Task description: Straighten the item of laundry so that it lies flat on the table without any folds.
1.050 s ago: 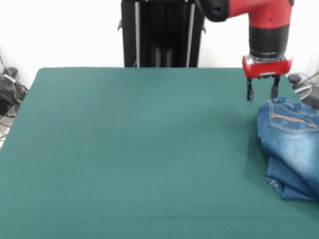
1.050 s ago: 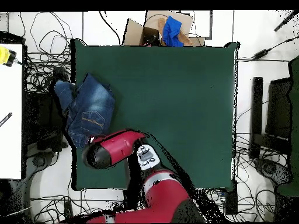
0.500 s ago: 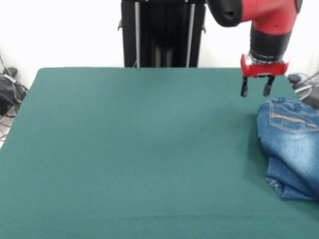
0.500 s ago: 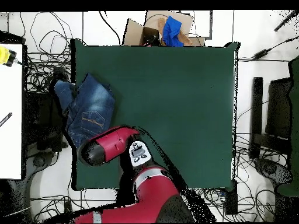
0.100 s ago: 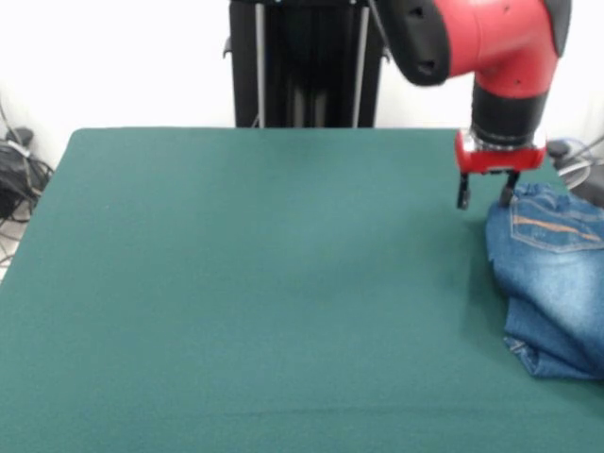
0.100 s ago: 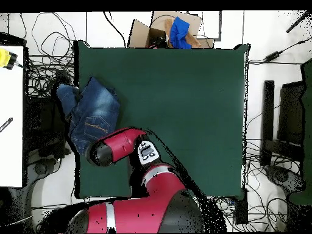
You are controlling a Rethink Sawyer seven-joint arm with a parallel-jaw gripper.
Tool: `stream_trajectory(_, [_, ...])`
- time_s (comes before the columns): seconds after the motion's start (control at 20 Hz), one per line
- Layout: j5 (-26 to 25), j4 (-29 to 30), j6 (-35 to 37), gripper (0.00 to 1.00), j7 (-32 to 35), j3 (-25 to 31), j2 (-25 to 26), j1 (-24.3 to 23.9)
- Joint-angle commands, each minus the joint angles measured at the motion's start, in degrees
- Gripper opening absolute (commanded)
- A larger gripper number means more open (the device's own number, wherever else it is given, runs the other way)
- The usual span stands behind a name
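Note:
The item of laundry, a small pair of blue jeans (image 5: 552,274) with orange pocket stitching, lies folded and bunched at the right edge of the green table (image 5: 264,283). In the overhead view the jeans (image 6: 91,116) hang partly over the table's left edge (image 6: 78,91). My gripper (image 5: 485,196) hangs open just above the cloth, right beside the jeans' waistband end, with nothing between its fingers. From overhead the red arm (image 6: 116,146) covers the gripper.
A cardboard box with a blue cloth (image 6: 178,31) sits beyond the table's far edge in the overhead view. Cables (image 6: 42,73) lie on the floor around the table. A white desk (image 6: 11,116) stands at the left.
The gripper has lowered slightly toward the table beside the jeans' waistband. The jeans have not moved.

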Motion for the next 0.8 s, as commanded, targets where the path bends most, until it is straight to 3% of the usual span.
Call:
stream_trajectory(0.05, [1.33,-7.73,-2.04,1.00,2.06,2.33,5.36,-1.34])
stream_trajectory(0.65, [2.94,-10.18,-7.92,1.00,4.20,4.66,11.18,-1.41])
stream_trajectory(0.8, [3.32,-9.32,-8.07,1.00,4.87,4.65,10.58,-1.55])
